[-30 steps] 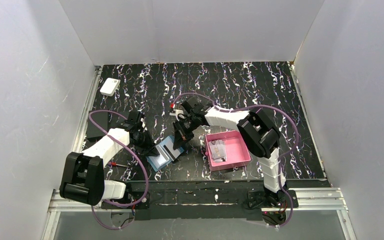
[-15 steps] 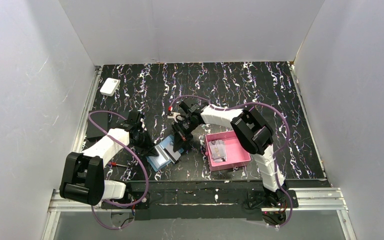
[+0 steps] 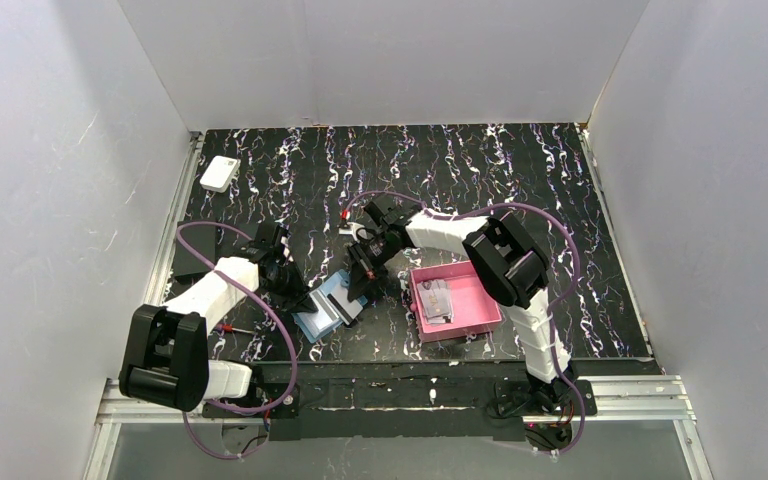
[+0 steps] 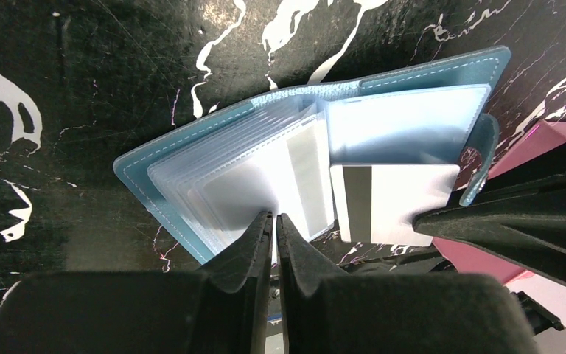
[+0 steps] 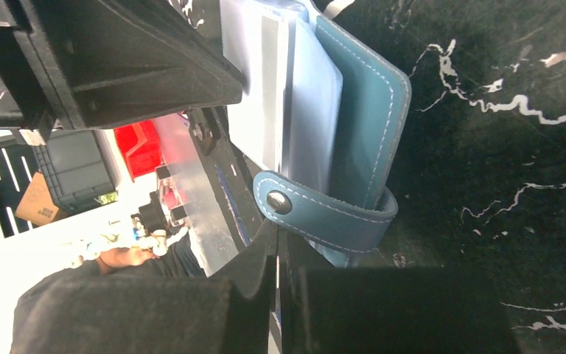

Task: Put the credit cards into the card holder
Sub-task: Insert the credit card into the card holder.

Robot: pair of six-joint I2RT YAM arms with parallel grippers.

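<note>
step in hand: seating a credit card [image 4: 394, 199] in the open card holder [image 4: 413, 81], left of centre, near side.
right gripper [image 5: 277, 251]: clenched on the card's edge.
left gripper [image 4: 274, 228]: pinching a clear sleeve [image 4: 265, 184].
next: slide card squarely into pocket mouth.
obstruction: snap tab [image 5: 317, 214] beside jaws.
further cards [image 3: 436, 300]: in pink tray [image 3: 475, 295], right.

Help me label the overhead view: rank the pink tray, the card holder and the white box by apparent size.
1. pink tray, largest.
2. card holder, lying open, somewhat smaller.
3. white box, smallest, though it sits farther back.
</note>
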